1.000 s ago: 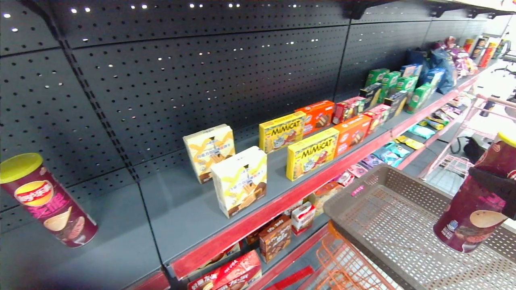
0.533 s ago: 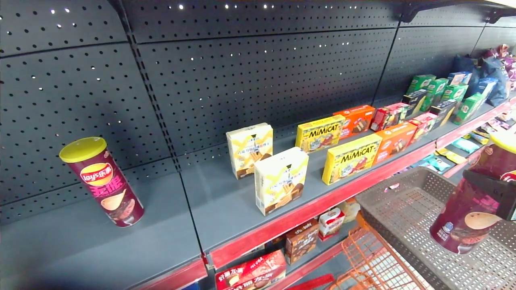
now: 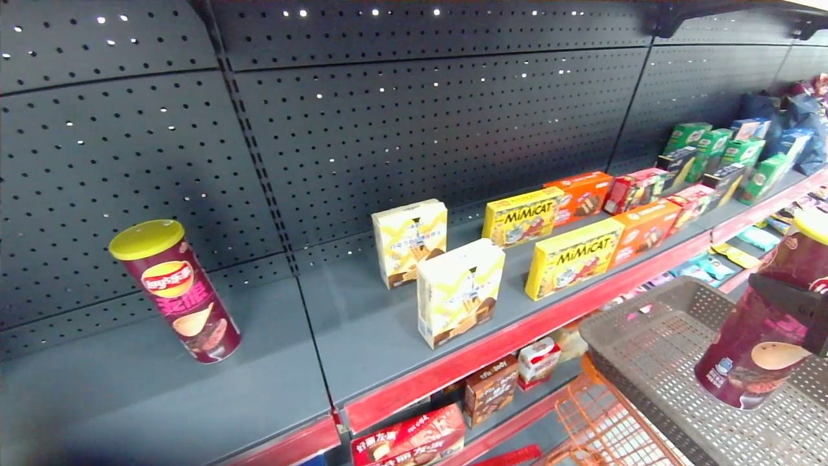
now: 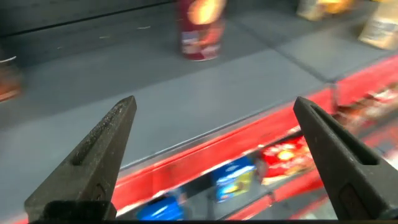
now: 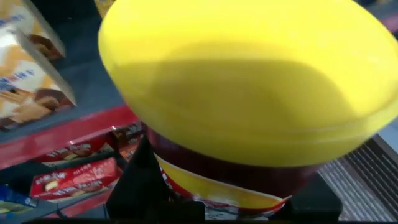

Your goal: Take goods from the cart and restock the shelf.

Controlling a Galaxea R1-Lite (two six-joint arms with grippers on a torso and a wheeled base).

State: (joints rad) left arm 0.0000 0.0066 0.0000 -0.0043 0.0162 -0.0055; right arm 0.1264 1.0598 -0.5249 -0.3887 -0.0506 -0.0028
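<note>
The dark shelf (image 3: pixel 388 336) has a big bare patch beside the standing chip can (image 3: pixel 176 291). The robot's head has turned a little more toward that patch, so everything slid right in its view. The right gripper (image 3: pixel 788 301) is still clamped on a second chip can (image 3: pixel 757 349) above the cart basket (image 3: pixel 660 362). The left gripper (image 4: pixel 214 104) hangs wide open and empty by the shelf. I think the held can goes there next.

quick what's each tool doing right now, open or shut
Left tool: open, holding nothing.
Right tool: closed on a chips can with a yellow lid.
</note>
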